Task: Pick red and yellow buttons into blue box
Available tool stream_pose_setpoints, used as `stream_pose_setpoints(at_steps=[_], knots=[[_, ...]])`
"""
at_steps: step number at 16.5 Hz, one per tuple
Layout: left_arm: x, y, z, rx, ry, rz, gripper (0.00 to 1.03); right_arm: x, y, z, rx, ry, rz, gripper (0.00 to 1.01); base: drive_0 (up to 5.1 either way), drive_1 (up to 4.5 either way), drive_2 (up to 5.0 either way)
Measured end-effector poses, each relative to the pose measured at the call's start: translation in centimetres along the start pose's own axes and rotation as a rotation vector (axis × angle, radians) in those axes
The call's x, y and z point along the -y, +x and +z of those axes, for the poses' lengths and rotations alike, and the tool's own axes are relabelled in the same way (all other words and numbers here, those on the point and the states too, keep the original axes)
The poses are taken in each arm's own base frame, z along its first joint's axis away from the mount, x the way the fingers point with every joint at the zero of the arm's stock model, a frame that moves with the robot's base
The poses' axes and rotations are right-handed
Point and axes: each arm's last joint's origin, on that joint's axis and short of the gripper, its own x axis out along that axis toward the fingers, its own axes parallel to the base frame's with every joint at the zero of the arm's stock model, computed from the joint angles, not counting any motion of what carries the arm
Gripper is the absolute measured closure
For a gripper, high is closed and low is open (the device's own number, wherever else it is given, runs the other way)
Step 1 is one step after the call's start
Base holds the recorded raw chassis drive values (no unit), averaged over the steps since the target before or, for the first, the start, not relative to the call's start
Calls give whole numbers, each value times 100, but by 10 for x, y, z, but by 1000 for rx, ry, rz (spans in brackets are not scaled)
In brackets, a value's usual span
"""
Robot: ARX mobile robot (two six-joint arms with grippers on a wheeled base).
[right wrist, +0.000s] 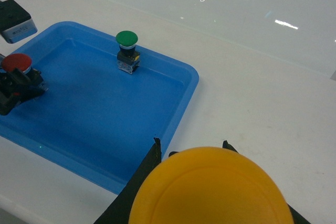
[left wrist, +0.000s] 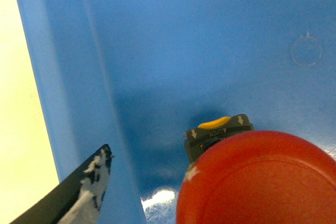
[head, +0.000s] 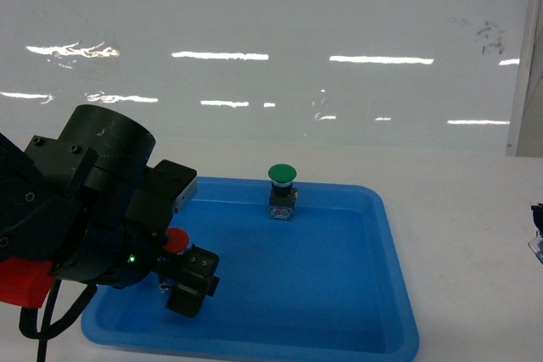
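Note:
The red button [head: 176, 241] stands cap up in the left end of a shallow blue tray [head: 339, 311]. My left gripper [head: 188, 281] is down around it and looks open. In the left wrist view the red cap [left wrist: 257, 179] fills the lower right, and the one finger [left wrist: 92, 182] that shows stands well apart from it, over the tray's wall. The other finger is hidden. My right gripper [right wrist: 191, 144] is shut on the yellow button [right wrist: 210, 190], above the table just right of the tray [right wrist: 105, 114]. The blue box is out of view.
A green-capped button [head: 282, 184] stands upright near the tray's far edge, also seen in the right wrist view as the green button [right wrist: 127, 45]. My bulky left arm [head: 93, 201] covers the tray's left corner. White table surrounds the tray.

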Motion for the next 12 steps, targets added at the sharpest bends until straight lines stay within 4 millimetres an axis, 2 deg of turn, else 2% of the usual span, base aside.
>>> stream_pose_setpoints(at_steps=[5, 6, 7, 12], knots=[[-1, 0, 0, -2, -1, 2, 67, 0, 0, 0, 0, 0, 0, 74, 0, 0, 0], [-1, 0, 0, 0, -2, 1, 75, 0, 0, 0, 0, 0, 0, 74, 0, 0, 0], [-1, 0, 0, 0, -2, 1, 78, 0, 0, 0, 0, 0, 0, 74, 0, 0, 0], [-3, 0, 0, 11, -7, 4, 78, 0, 0, 0, 0, 0, 0, 74, 0, 0, 0]])
